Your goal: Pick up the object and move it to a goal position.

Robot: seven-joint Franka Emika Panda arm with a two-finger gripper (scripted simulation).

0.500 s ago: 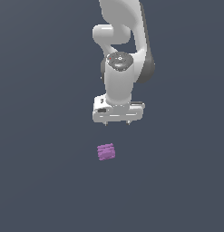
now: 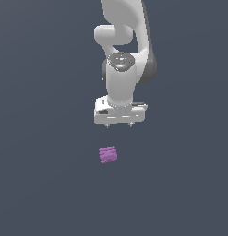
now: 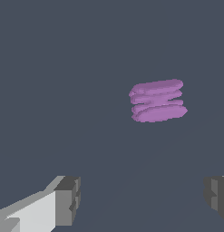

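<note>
Because the white end effector [image 2: 119, 125] hangs empty, fingers spread wide, offset from the small purple ridged block [image 2: 108, 154], a straight descent risks clipping it.

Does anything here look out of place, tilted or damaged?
Nothing stands out. The purple block lies whole on the plain floor, apart from the open gripper that hangs above it.

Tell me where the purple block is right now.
In the exterior view, the purple block lies on the dark floor, below the open gripper and slightly toward that view's left, not touching it.
</note>
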